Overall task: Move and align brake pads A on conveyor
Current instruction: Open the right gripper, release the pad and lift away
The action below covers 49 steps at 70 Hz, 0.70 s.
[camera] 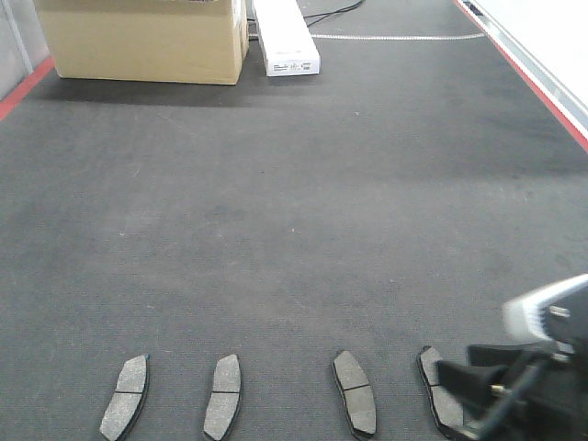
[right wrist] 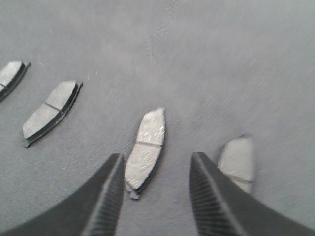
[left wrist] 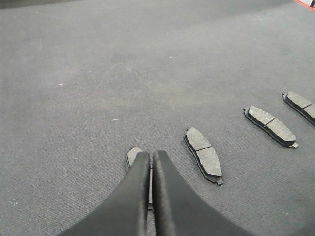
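- Four brake pads A are laid in a loose row along the near edge of the conveyor (camera: pixel 294 211), friction faces up, each with its groove running across the middle.
- From left to right in the front view they are the first pad (camera: pixel 125 397), the second pad (camera: pixel 222 397), the third pad (camera: pixel 356 393) and the fourth pad (camera: pixel 439 390). The two left ones are leaned one way and the two right ones the other, but the row appears aligned.
- The right gripper (right wrist: pixel 156 172) is seen held open, its black fingers (right wrist: pixel 106 196) spread wide above the belt. The third pad lies between and just beyond them while the fourth pad sits to the right, partly hidden behind the right finger — the open gripper is drawing away from the pads.
- The left gripper (left wrist: pixel 151 162) is held with its fingers pressed together, nothing between them, and is hung over the first pad, which is largely hidden beneath the tips.
- At the far end a cardboard box (camera: pixel 142 37) and a white carton (camera: pixel 287 37) are stood on the belt, well apart from the pads.
- The aligning appears done; the pads stand in a row and are left as they are.
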Available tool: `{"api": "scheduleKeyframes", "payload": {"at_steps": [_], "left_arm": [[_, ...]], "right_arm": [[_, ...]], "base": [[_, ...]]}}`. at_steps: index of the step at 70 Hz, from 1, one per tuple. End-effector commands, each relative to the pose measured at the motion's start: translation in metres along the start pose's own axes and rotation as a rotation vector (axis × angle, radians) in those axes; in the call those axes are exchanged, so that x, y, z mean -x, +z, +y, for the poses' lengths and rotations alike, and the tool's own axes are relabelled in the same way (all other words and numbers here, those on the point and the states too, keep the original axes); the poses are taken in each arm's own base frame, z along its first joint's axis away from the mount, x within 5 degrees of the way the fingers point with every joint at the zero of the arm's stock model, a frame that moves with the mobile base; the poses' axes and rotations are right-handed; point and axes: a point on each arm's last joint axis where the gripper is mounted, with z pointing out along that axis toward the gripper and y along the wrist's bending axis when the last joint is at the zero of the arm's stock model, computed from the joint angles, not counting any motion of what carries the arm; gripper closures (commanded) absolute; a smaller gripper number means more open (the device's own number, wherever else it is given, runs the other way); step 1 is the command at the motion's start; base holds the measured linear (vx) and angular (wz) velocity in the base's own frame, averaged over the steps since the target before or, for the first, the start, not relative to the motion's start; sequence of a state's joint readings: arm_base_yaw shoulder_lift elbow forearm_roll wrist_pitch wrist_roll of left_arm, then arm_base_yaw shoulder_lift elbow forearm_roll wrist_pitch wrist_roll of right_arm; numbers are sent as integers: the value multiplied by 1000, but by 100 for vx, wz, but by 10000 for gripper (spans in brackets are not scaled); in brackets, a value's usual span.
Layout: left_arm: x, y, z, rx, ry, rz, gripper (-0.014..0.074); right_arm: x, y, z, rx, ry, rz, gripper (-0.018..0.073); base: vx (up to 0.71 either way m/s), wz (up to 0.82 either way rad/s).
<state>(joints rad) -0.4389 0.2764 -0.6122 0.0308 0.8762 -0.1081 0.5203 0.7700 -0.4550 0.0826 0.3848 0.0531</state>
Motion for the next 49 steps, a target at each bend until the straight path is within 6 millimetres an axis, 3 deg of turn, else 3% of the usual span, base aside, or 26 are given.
{"api": "scheduleKeyframes", "payload": {"at_steps": [1,9,22,49], "left_arm": [[12,-4,-1,-14,-7,-81,603],[12,-4,-1,-14,-7,-81,603],[12,-4,-1,-14,-7,-81,603],[12,-4,-1,-14,-7,-81,603]], "right_arm": [[12,-21,0,-8,-32,-126,318],[7,-43,-1,-20,-72,-165,403],[-10,-61,-4,-28,-93,-227,573],[-15,-76,-4,-20,-97,-334,567]], "base": [[0,0],[0,0],[0,0],[0,0]]}}
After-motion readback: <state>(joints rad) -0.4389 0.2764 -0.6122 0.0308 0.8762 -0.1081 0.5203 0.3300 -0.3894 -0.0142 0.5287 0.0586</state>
